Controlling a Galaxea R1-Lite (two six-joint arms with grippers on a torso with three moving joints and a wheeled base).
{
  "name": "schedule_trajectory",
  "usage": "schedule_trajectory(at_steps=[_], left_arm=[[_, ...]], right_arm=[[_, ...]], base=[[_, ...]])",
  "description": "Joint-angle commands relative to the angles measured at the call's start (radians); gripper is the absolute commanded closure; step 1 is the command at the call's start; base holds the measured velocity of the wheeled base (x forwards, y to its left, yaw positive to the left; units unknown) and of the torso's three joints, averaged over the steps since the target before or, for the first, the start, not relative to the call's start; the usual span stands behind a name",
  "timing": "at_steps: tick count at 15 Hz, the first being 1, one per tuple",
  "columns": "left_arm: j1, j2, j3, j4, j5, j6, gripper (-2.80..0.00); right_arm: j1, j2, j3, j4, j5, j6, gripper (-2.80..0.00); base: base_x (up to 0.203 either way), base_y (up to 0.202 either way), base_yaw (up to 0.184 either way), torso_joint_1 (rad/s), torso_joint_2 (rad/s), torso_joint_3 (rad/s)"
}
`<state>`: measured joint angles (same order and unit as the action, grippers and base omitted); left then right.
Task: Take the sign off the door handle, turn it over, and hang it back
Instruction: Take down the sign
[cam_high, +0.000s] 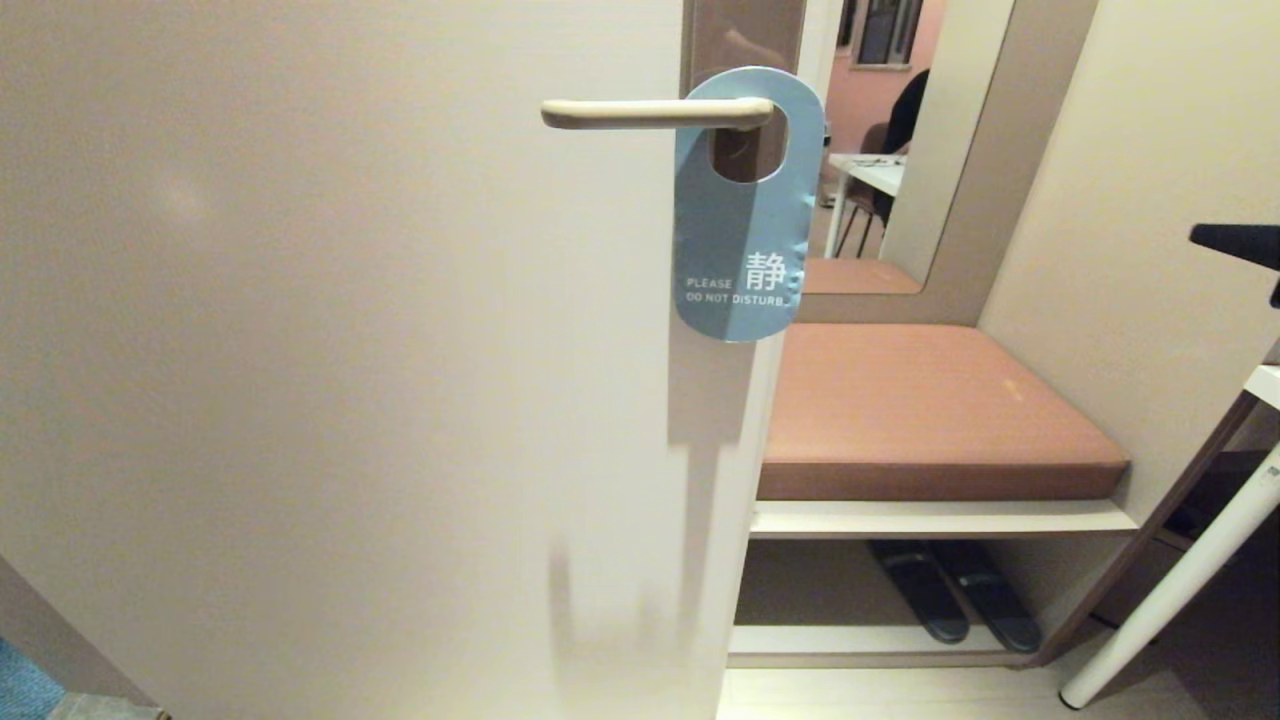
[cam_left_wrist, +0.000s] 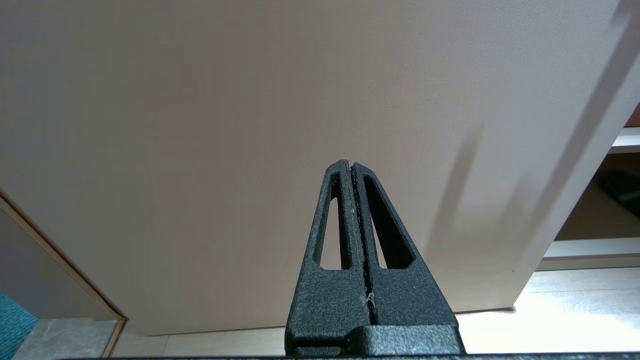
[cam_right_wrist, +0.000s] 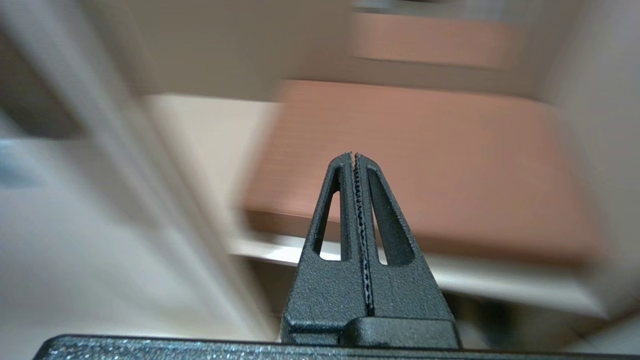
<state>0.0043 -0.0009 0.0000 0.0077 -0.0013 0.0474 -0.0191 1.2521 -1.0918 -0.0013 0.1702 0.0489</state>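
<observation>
Sign (cam_high: 745, 215) hangs on door handle (cam_high: 655, 113), blue "do not disturb" face out, no gripper near it. Right gripper (cam_right_wrist: 354, 156) fully closed, empty, brown bench cushion (cam_right_wrist: 440, 165) ahead. Left gripper (cam_left_wrist: 349, 164) fully closed, empty, facing the door (cam_left_wrist: 250, 100).

A pale beige door (cam_high: 330, 350) fills the left. Beside it, a terracotta cushioned bench (cam_high: 930, 410) tops 2 cream shelves (cam_high: 940, 520), with dark slippers (cam_high: 955, 590) underneath, over light flooring (cam_high: 890, 695).
</observation>
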Motion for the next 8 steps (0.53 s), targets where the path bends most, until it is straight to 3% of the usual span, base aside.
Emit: schedule_trajectory(at_steps=[1,5,8], left_arm=[[0.000,0.001,0.000,0.000,0.000,0.000,0.00],[0.000,0.001,0.000,0.000,0.000,0.000,0.00],[0.000,0.001,0.000,0.000,0.000,0.000,0.00]], right_arm=[[-0.003,0.118,-0.090,0.003,0.279,0.000,0.00],[-0.002,0.203,-0.158,0.003,0.708,-0.001,0.00],[-0.001,0.247,-0.190,0.002,0.967,0.000,0.00]], base=[[0.000,0.000,0.000,0.000,0.00,0.000],[0.000,0.000,0.000,0.000,0.00,0.000],[0.000,0.000,0.000,0.000,0.00,0.000]])
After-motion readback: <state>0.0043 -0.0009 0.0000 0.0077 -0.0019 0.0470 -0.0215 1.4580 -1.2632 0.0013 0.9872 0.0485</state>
